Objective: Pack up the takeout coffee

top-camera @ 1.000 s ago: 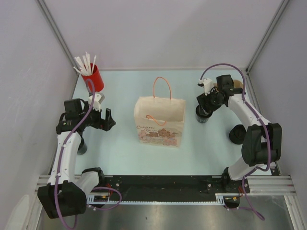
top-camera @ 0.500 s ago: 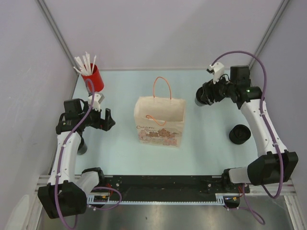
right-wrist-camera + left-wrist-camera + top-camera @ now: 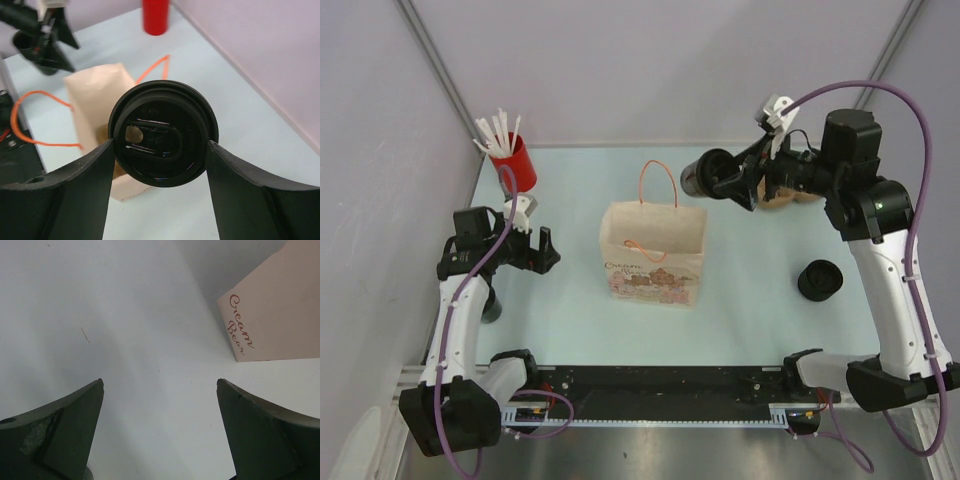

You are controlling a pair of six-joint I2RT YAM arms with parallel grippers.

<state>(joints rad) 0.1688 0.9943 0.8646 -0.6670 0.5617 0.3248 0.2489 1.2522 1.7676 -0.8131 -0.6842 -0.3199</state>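
Gripping coffee cup point(image 3: 162, 134) w/ right fingers point(image 3: 75, 200), cup body hidden behind lid, left fingers point(image 3: 65, 425) spread, empty

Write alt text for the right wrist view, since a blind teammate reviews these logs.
The right gripper clamps the takeout coffee, a dark lidded cup, its lid facing the camera. Beyond it on the table stand the paper bag with orange handles and, farther off, a red cup.

You've open air from the dark round lidded cup point(image 3: 700, 178) to the mouth of the tan paper bag point(image 3: 655, 265); only its upright orange loop handle point(image 3: 658, 162) stands between.
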